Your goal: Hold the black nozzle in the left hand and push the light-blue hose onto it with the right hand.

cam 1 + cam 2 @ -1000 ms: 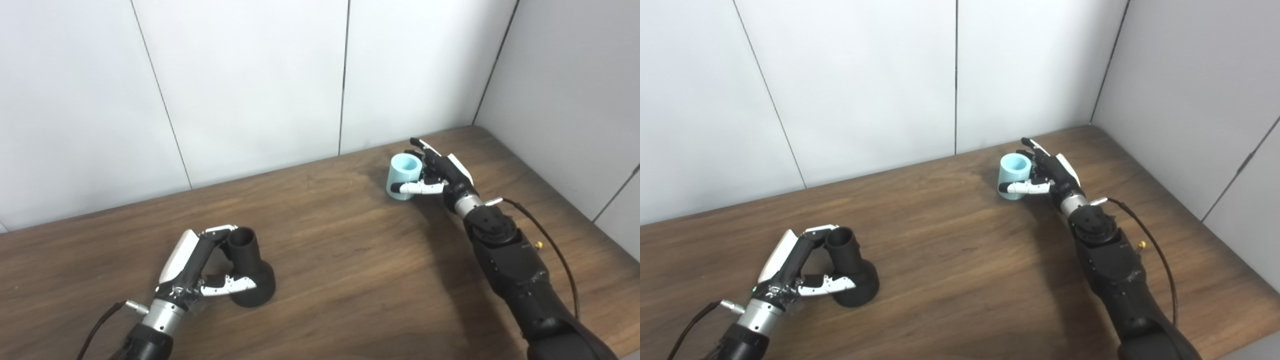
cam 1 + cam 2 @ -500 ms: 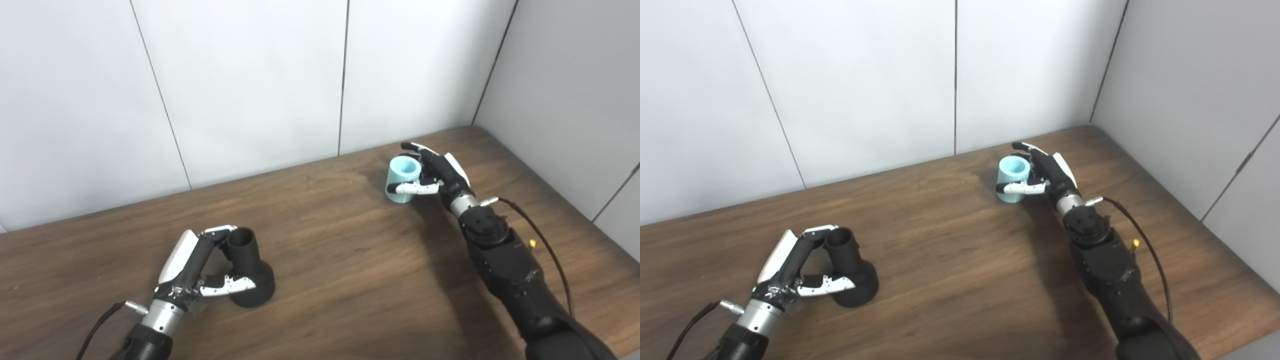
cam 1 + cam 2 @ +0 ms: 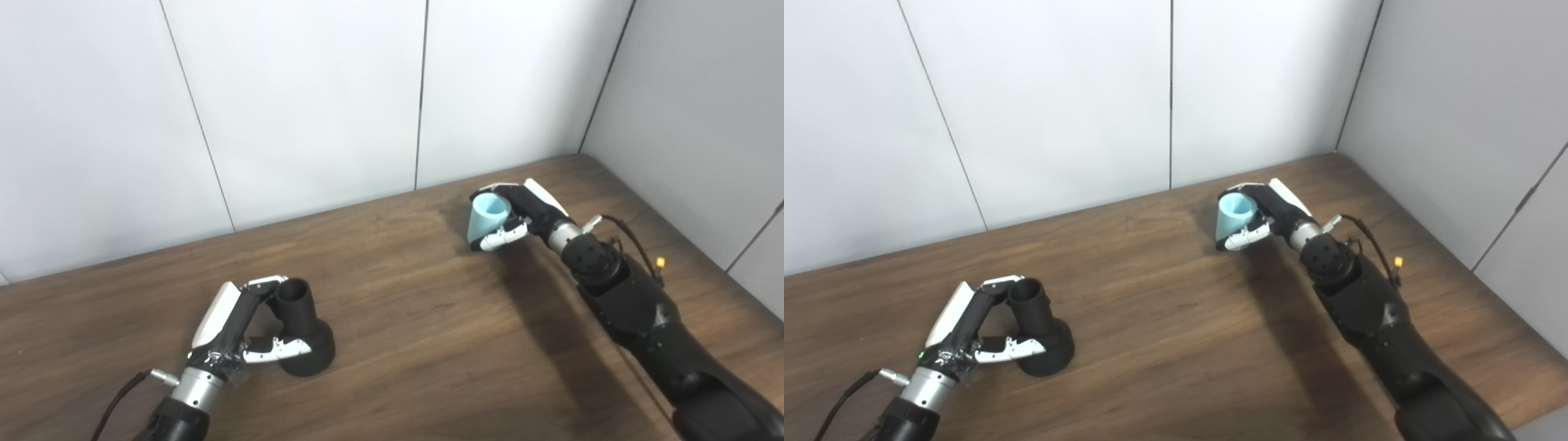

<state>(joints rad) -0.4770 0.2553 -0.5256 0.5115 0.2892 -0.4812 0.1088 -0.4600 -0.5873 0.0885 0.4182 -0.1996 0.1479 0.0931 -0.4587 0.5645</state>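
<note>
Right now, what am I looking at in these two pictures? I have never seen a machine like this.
You are looking through the two cameras in a humanoid robot's head, set side by side, so both pictures show the same scene from slightly different spots. The two black arms coming in from the bottom edge are the robot's own.

It works at a brown wooden table set in a corner of pale walls. The left hand is wrapped around a black nozzle, a wide-based piece with an open neck, which rests on the table. The right hand is closed on a short light-blue hose, tilted, with its open end facing up. The two parts are far apart, so the hose is not yet on the nozzle.
</note>
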